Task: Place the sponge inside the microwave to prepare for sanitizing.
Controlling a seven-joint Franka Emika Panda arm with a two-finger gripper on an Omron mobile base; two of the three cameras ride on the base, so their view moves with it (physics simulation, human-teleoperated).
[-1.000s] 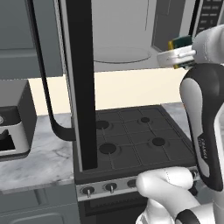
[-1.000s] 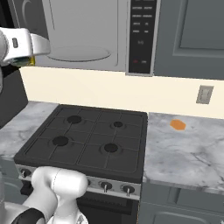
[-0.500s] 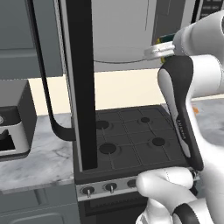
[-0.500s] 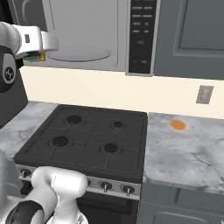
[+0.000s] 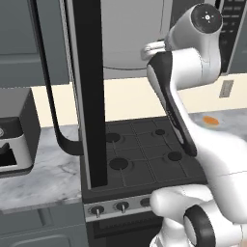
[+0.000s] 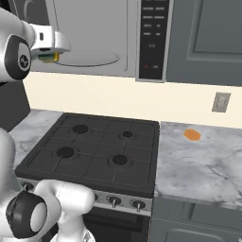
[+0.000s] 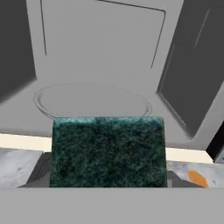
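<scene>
Hand view, item one: sponge (image 7: 108, 151), green scrub face filling 6 o'clock, carried in front of the open microwave (image 7: 100, 52); glass turntable (image 7: 92, 103) lies just beyond at 12 o'clock. Gripper (image 6: 47, 49) stands part-closed on the sponge, whose yellow edge shows at the microwave's mouth in the right base view. Change: the hand has moved forward toward the cavity opening. Meaning, as judged: carry nearly done; insertion and release remain. Stove (image 6: 94, 151) and small orange piece (image 6: 191, 135) unchanged.
</scene>
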